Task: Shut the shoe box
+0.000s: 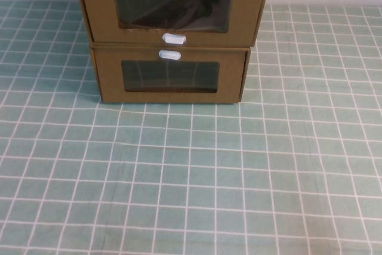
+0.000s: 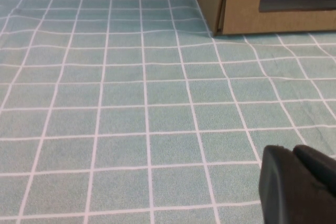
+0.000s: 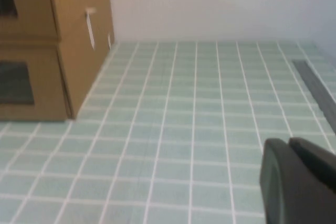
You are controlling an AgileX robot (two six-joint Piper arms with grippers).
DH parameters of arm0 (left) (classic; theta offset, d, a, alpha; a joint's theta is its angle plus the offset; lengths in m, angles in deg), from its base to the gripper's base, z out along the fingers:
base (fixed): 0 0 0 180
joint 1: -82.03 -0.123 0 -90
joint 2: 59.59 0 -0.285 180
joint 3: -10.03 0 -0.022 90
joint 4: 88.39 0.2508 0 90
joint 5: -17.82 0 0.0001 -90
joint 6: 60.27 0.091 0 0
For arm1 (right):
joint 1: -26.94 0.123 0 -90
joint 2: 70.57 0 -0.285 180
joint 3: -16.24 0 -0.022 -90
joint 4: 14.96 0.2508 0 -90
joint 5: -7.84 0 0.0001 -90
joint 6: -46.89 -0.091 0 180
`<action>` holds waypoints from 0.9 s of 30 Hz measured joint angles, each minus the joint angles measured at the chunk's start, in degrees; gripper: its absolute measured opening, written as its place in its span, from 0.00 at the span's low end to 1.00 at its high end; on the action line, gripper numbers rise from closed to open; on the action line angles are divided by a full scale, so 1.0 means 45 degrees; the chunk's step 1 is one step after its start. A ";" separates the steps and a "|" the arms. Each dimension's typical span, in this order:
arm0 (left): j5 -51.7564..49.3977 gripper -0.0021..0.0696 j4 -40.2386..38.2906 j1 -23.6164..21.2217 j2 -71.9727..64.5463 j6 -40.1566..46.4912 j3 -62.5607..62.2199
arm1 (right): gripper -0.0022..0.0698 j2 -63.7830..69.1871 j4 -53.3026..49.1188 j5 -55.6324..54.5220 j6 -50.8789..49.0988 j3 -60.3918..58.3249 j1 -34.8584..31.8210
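Observation:
The shoe box point(image 1: 173, 10) is the upper of two stacked brown cardboard boxes at the back middle of the table. Its front panel has a wide clear window with a dark shoe behind it, and a white pull tab point(image 1: 174, 39) below the window. The panel seems to jut slightly forward over the lower box. The shoe box's side shows in the right wrist view point(image 3: 79, 3). Neither gripper shows in the high view. My left gripper point(image 2: 293, 150) is shut and empty above the cloth, near-left of the boxes. My right gripper point(image 3: 287, 142) is shut and empty, right of them.
The lower cardboard box point(image 1: 170, 76) has its white tab point(image 1: 169, 55) above its window and rests on the table; its corner shows in the left wrist view point(image 2: 236, 3). A green checked cloth point(image 1: 191, 177) covers the table. A white wall stands behind.

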State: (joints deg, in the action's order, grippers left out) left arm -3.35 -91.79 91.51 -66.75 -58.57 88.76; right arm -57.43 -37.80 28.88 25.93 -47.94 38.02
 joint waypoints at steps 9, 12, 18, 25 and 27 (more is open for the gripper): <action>0.0000 0.02 0.0000 0.0000 0.0000 -0.0008 0.0000 | 0.01 -0.1154 0.3495 -0.0150 0.2906 -0.2042 -0.1984; 0.0000 0.02 0.0000 0.0000 0.0000 -0.0008 0.0000 | 0.01 -0.1287 0.4449 -0.0469 0.3592 -0.2816 -0.2450; 0.0000 0.02 0.0000 0.0000 0.0000 -0.0008 0.0000 | 0.01 -0.1287 0.4740 -0.0290 0.4240 -0.3225 -0.2581; 0.0000 0.02 0.0000 0.0000 0.0000 -0.0008 0.0000 | 0.01 -0.1287 0.4760 -0.0268 0.5112 -0.3225 -0.2581; 0.0000 0.02 0.0000 0.0000 0.0000 -0.0008 0.0000 | 0.01 -0.1287 0.4760 -0.0265 0.5146 -0.3225 -0.2581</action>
State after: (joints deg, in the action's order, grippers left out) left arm -3.35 -91.79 91.51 -66.75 -58.61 88.76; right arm -63.22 -16.38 27.69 49.09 -62.45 26.41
